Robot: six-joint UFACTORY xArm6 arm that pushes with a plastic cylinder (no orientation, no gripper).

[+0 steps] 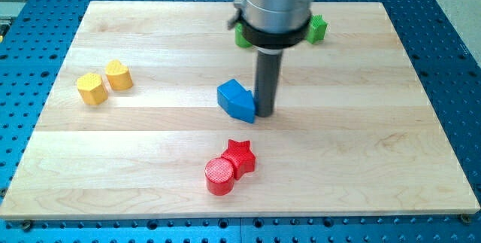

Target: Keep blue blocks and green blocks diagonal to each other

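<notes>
Blue block (pixel 237 100) touches my tip (pixel 264 113) on its left; green blocks (pixel 317 28) sit behind; no pincer shows.

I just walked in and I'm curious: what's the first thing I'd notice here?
The big grey arm coming down from the view's top, with my tip right beside the blue block in the middle. Then the red star touching the red cylinder near the bottom.

Pale matt wooden board (pixel 150 130)
</notes>
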